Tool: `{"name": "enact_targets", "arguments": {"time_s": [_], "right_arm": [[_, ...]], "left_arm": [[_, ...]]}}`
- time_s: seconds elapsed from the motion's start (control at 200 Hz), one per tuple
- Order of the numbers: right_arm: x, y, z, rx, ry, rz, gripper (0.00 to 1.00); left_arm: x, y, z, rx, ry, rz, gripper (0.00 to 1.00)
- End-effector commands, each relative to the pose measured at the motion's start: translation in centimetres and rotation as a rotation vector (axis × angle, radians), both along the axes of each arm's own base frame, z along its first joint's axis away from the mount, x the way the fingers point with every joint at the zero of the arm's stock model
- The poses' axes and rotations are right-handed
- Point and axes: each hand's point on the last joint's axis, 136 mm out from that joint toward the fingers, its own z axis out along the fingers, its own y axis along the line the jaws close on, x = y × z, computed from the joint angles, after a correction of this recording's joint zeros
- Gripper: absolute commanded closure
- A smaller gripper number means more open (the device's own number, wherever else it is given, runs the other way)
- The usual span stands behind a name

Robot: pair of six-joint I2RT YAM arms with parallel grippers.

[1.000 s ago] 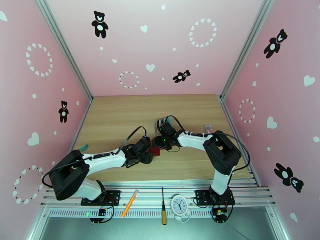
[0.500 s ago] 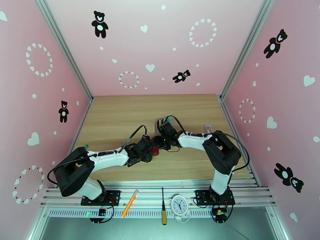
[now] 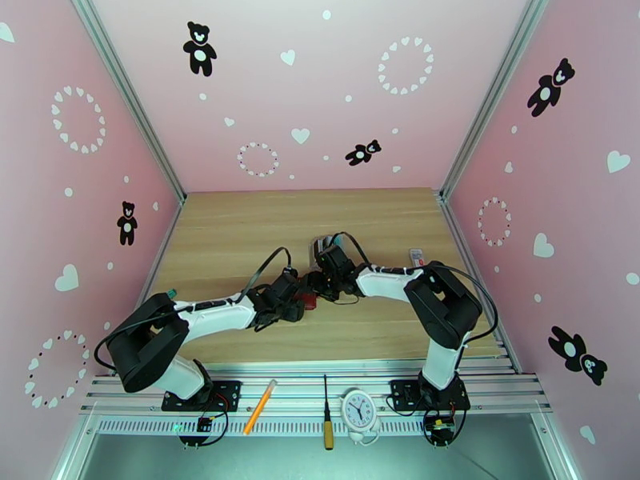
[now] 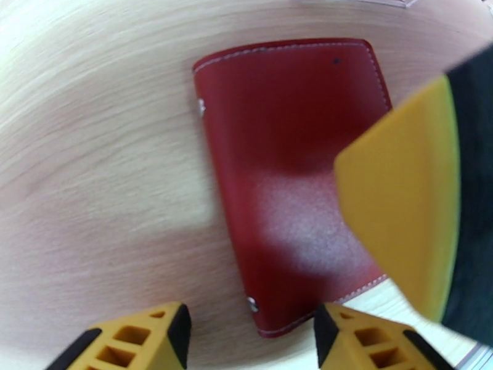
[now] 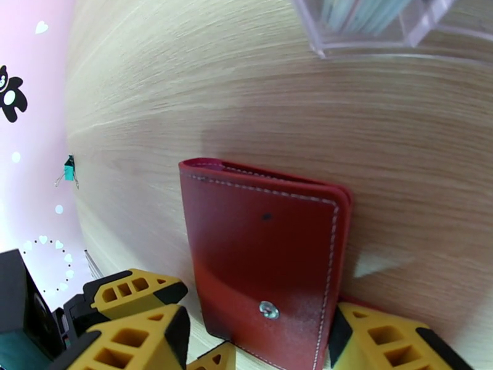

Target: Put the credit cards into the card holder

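The card holder [image 3: 307, 300] is a dark-red wallet lying closed and flat on the wooden table [image 3: 240, 226], between both grippers. In the left wrist view the card holder [image 4: 289, 174] has its near end between the fingers of my open left gripper [image 4: 252, 337]. A yellow finger [image 4: 407, 192] of the right gripper hangs over its right edge. In the right wrist view my right gripper [image 5: 259, 346] is open and straddles the snap end of the card holder [image 5: 265, 248]. Thin teal and pale credit cards [image 5: 363, 7] stand blurred in a clear slotted stand [image 5: 400, 32].
The clear stand [image 3: 322, 248] sits just behind the wallet. A green clip [image 5: 69, 169] lies near the left wall and a small object [image 3: 416, 254] near the right wall. An orange pen [image 3: 260, 406], a screwdriver [image 3: 326, 418] and a small clock [image 3: 359, 410] rest on the front rail.
The left arm's elbow has shifted right and its gripper has edged slightly farther onto the wallet. The right arm has barely moved.
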Motion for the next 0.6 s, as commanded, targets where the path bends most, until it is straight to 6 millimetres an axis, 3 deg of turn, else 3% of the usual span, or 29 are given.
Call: {"name": "enact_targets", "arguments": {"time_s": [0.0,0.35,0.591], "right_arm": [[0.0,0.5,1.3,0.067,0.001,-0.019,0.37],[0.3,0.5,3.1,0.106,-0.026,-0.031,0.37],[0.6,1.1,4.1,0.142,-0.033,-0.035,0.37]], "left_arm": [[0.4,-0.8,1.7,-0.055,-0.030,-0.022,0.40],[0.5,-0.8,3.7,-0.091,-0.052,-0.027,0.37],[0.3,0.0,4.0,-0.081,-0.058,-0.017,0.37]]}}
